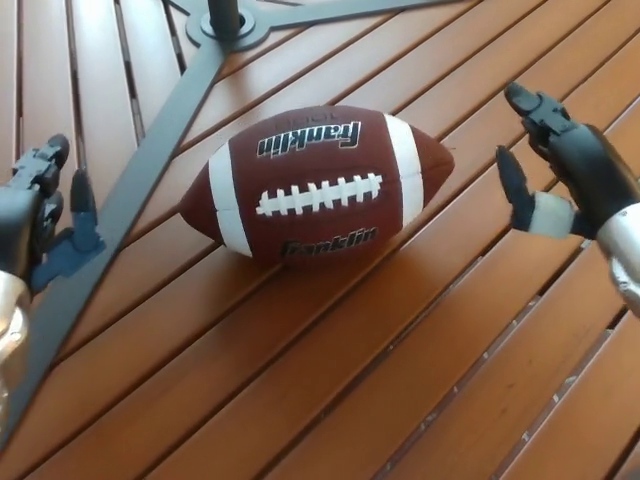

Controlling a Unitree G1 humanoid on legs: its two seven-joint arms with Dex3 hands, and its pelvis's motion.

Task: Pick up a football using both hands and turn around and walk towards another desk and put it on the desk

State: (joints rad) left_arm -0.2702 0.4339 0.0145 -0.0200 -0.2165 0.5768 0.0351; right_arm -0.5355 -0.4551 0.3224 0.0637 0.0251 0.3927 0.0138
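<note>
The football (316, 186) lies alone on the table (400, 380), which is made of reddish brown wooden slats running on a diagonal. The ball rests on its side with the white laces facing up, a white stripe near each end and the word "Franklin" printed above and below the laces. Its right tip points toward the right hand (560, 175) and is a little higher in the picture than its left tip. Neither hand touches the ball. The left hand (40, 215) is at the left edge, well apart from the ball, with its fingers (45, 160) spread and holding nothing; the thumb points up beside them. The right hand is at the right edge, near the right tip of the ball but with a clear gap of wood between; its fingers are also apart and empty, one finger reaching up and the thumb standing lower. A dark metal frame (150, 160) crosses the slats on the left, with a round hub (225, 22) at the top.
</note>
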